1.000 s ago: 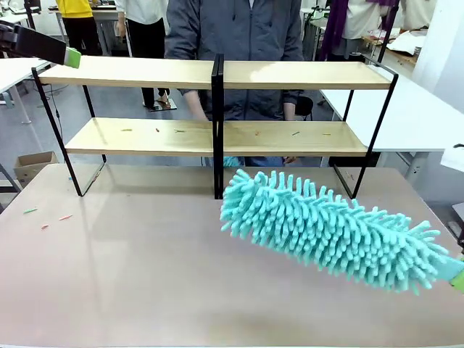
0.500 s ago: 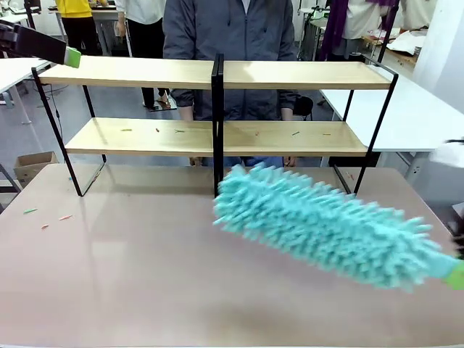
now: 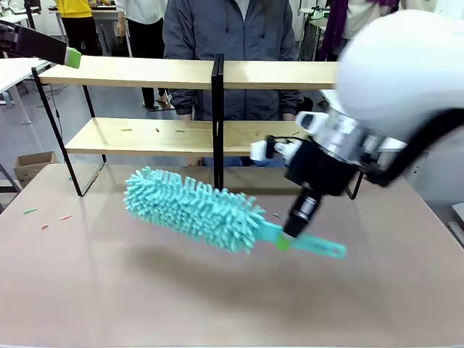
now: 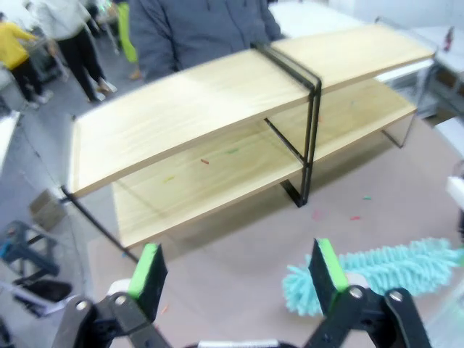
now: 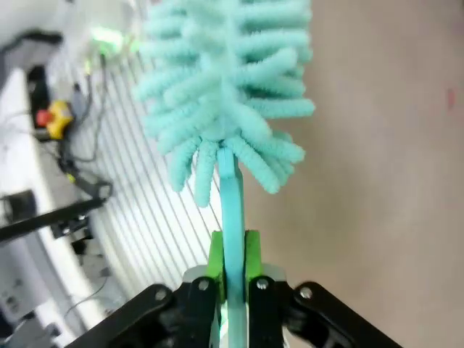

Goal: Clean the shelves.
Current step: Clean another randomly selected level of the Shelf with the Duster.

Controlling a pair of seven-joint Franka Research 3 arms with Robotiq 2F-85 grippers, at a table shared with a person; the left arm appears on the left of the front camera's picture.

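Clamped narrow on the thin handle of a turquoise duster point(image 3: 190, 209), the right claw point(image 3: 284, 242) holds the fluffy head low over the brown tabletop point(image 3: 109, 290), just in front of the shelves point(image 3: 145, 72). The left claw point(image 4: 235, 264) hangs with its jaws wide and nothing between them, up by the left end of the upper board. The shelves stand at the far side of the tabletop, and a person point(image 3: 232, 29) stands close behind them.

The handle is slim and the head is long, so the likely trouble is the duster twisting in the pads under a sideways push. The head could also catch on the central black post point(image 3: 217, 123), and that might drag the light rack along. A sweep may simply push the scraps point(image 3: 156, 130) onto the tabletop.

By count there is one duster, one rack of two tiers, two claws and one person nearby. Several coloured scraps lie on the lower board, too small to number surely.
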